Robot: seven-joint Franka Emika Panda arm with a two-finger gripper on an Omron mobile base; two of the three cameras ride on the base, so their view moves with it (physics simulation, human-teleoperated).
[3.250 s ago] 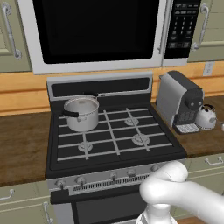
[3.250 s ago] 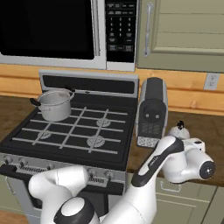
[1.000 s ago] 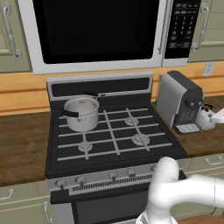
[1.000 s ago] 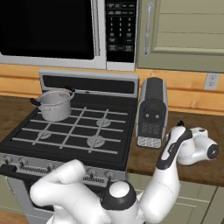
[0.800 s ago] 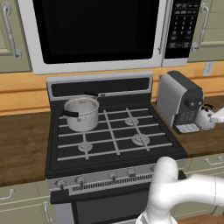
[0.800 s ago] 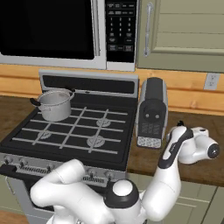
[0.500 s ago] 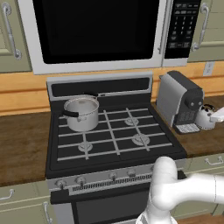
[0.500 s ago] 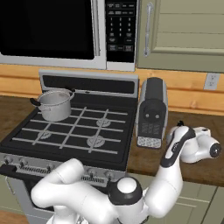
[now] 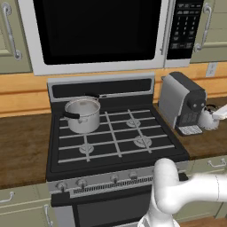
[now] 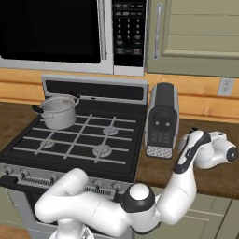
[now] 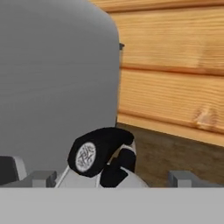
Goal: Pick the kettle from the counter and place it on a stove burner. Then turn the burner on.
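**Silvery kettle met by the pincer beside the coffee machine**

Dark brown wood forms the counter (image 9: 208,142) seen in the left base view, where the kettle (image 9: 207,119) is set right of the grey coffee machine (image 9: 181,103). The white hand enters from the right edge and is seen against the kettle; its fingers are not made out. Well to the pincer's left, a steel pot (image 9: 82,114) is seen on the rear left of the stove (image 9: 116,135), and the stove burner (image 9: 142,142) nearest the kettle is bare.

In the right base view the kettle is largely covered by the arm's wrist, with the pincer (image 10: 190,140) pointed at it, just right of the coffee machine.

In the hand view the kettle's black handle (image 11: 101,148) is shown directly ahead, between two pale finger blocks set wide apart. Nothing is gripped yet.
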